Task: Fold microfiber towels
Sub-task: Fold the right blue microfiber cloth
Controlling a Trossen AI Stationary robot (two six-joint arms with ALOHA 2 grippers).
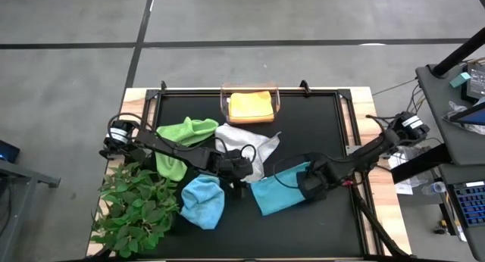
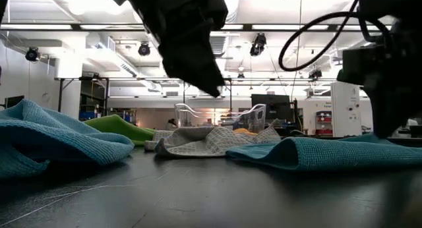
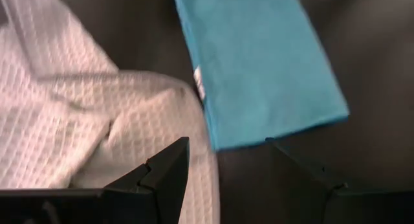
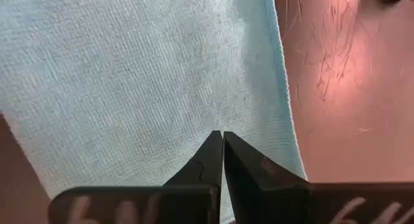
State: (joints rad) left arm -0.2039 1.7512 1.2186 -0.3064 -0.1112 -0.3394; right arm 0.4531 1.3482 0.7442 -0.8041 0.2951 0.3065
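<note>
Leafy plant (image 1: 135, 207) at black mat (image 1: 318, 224) corner; clear bin (image 1: 276, 101) at far edge.

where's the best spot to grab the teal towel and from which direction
Probably the teal towel by its free corner nearest the table's front edge, coming straight down. It lies flat on the black mat, that corner is clear of the white towel, and the right gripper covers the opposite end.

Teal towel (image 1: 274, 194), waffle-patterned grey-white towel (image 1: 248, 143), yellow-orange towel (image 1: 251, 107)
</note>
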